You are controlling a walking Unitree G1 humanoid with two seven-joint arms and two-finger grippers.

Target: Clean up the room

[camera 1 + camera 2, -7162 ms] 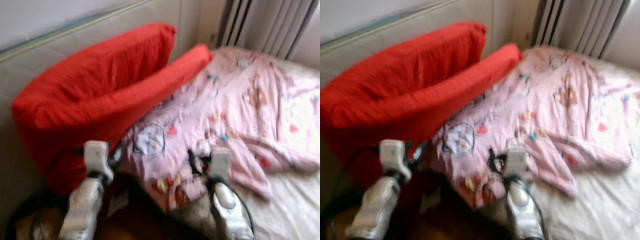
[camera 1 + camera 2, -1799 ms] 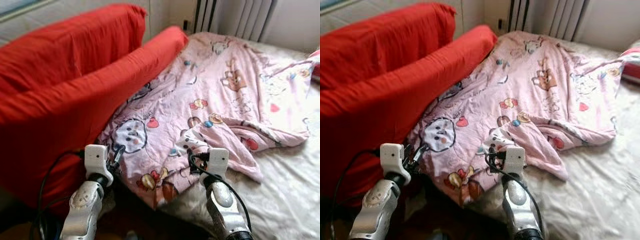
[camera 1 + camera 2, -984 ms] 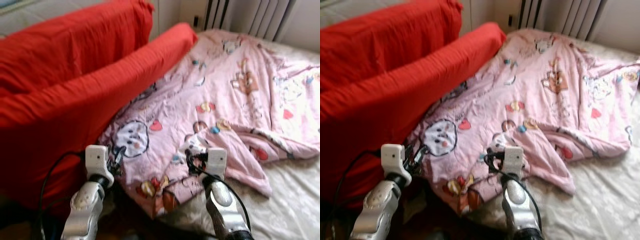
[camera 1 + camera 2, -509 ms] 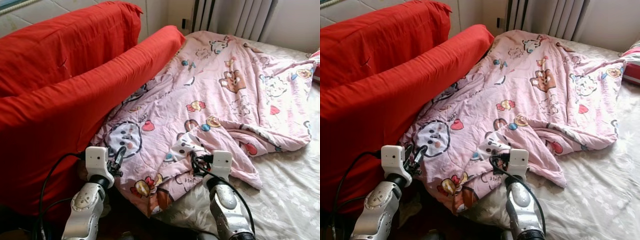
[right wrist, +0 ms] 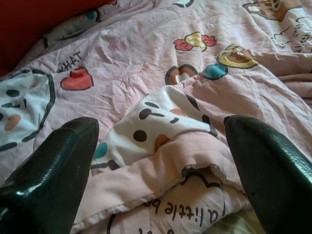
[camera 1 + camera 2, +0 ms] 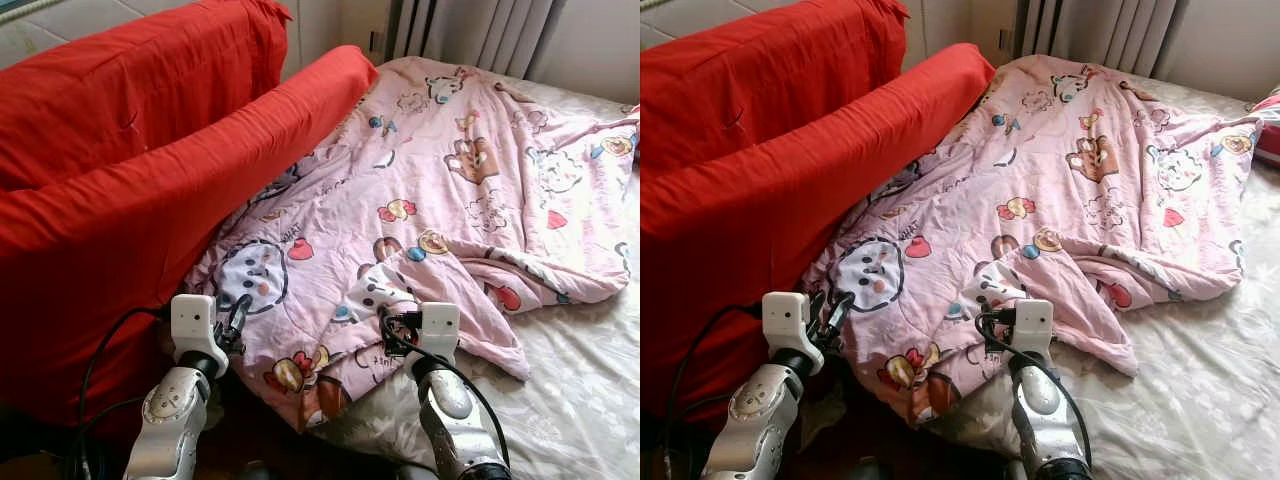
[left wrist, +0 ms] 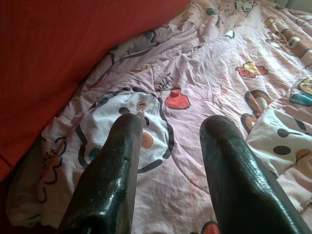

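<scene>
- While it lies crumpled across the bed (image 6: 590,400), the pink cartoon-print blanket (image 6: 450,200) droops over the bed's near edge.
- Right pincer (image 5: 161,165) hovers just above a folded blanket corner at that edge, fingers (image 5: 53,170) spread, gripping nothing.
- Left pincer (image 7: 170,161), spread too, hangs over the blanket beside the red cushions (image 6: 130,170).

Silver arms, white wrist blocks, black cables, glossy black fingers (image 7: 109,180).
</scene>
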